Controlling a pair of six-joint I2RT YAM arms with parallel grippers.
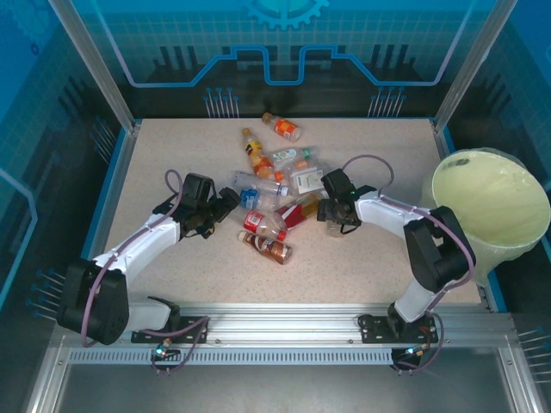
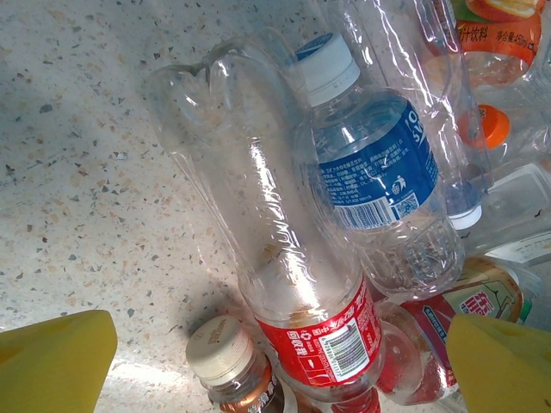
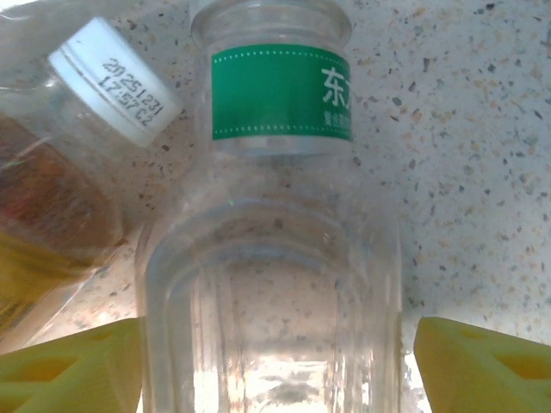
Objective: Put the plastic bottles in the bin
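Several plastic bottles [image 1: 274, 185] lie in a heap at mid-table. My left gripper [image 1: 225, 205] is at the heap's left edge, open, its yellow fingers [image 2: 53, 361] wide apart. Between them lie a clear red-labelled bottle [image 2: 323, 331] and a brown bottle with a beige cap [image 2: 225, 354]; a blue-labelled bottle [image 2: 379, 172] lies beyond. My right gripper [image 1: 332, 213] is at the heap's right edge, open around a clear green-labelled bottle [image 3: 271, 258]. Its left finger [image 3: 73, 370] is against the bottle and its right finger [image 3: 482, 361] is a little apart. The pale yellow-green bin [image 1: 492, 206] stands far right.
An amber bottle with a white cap [image 3: 52, 198] lies just left of the green-labelled one. Two orange-labelled bottles [image 1: 282, 127] lie toward the back of the table. Blue frame rails border the speckled table [image 1: 172, 163], with bare surface to the left and front.
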